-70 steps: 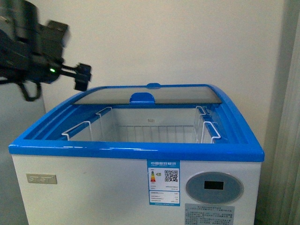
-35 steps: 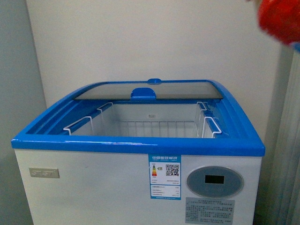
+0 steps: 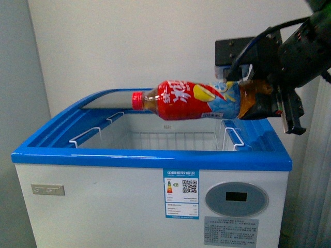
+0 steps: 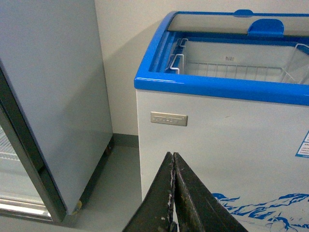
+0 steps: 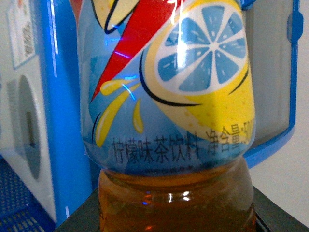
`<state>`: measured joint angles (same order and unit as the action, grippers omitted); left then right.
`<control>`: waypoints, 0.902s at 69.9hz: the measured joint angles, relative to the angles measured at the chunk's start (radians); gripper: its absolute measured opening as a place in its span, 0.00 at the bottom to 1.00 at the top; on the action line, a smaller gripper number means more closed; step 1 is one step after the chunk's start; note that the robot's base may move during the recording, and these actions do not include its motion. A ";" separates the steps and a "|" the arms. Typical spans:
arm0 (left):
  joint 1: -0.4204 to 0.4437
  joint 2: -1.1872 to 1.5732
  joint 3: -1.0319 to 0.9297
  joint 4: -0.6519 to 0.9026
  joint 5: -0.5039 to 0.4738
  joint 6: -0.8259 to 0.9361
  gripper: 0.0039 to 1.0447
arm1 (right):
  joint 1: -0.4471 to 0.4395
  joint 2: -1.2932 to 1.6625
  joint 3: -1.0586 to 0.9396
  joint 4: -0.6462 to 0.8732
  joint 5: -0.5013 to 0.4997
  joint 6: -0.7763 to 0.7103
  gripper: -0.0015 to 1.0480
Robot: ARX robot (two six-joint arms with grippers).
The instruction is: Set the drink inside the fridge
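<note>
The drink (image 3: 189, 100) is a bottle of brown liquid with a red cap and a red, yellow and light-blue label. It lies level in the air over the fridge's (image 3: 150, 158) open top, cap pointing left. My right gripper (image 3: 260, 102) is shut on its base, at the fridge's right side. In the right wrist view the drink (image 5: 174, 96) fills the picture, with the right gripper (image 5: 176, 220) around its brown lower part. My left gripper (image 4: 173, 193) is shut and empty, low in front of the fridge's (image 4: 212, 89) white front wall.
The fridge's glass lid (image 3: 106, 99) is slid to the back. White wire baskets (image 3: 92, 136) hang along both inner sides. A tall grey upright refrigerator (image 4: 48, 96) stands left of the fridge, with a strip of floor (image 4: 116, 179) between them.
The left arm, at the upper left a second ago, has left the front view. The right arm came in from the upper right with the drink and now holds it over the opening.
</note>
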<state>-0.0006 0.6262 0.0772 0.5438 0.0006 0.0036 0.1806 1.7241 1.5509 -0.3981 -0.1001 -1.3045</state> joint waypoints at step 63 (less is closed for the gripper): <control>0.000 -0.355 -0.063 -0.270 0.000 -0.001 0.02 | 0.058 0.261 0.151 0.283 0.122 -0.022 0.90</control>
<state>-0.0006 0.2714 0.0147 0.2733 0.0002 0.0025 0.2382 1.9850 1.7023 -0.1146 0.0223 -1.3262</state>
